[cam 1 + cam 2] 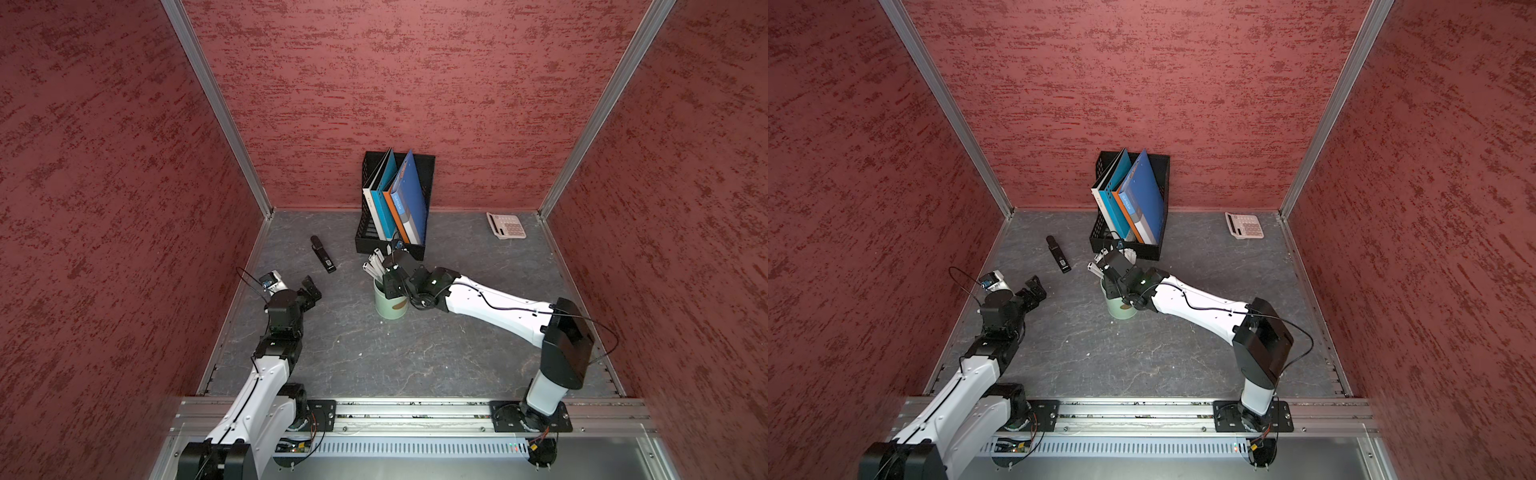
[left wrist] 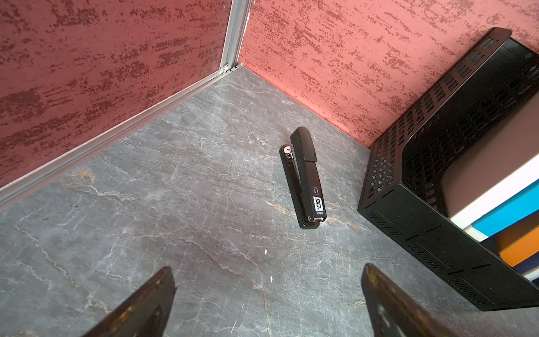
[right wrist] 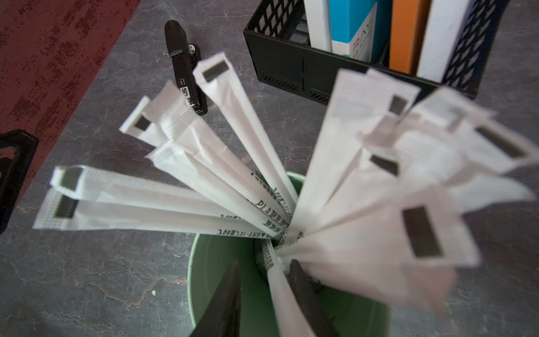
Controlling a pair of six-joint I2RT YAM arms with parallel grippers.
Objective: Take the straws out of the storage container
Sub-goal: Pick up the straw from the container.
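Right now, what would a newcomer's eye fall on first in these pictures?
First, the white paper-wrapped straws fanning out of the mint-green cup near the middle of the table, with the right gripper dipped into the cup among them. Next, the black file rack with blue folders at the back wall, a black stapler to its left.

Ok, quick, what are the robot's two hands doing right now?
Left gripper: open, holding nothing.
Right gripper: part open inside the pale mint-green cup, around one white paper-wrapped straw, not clamped.
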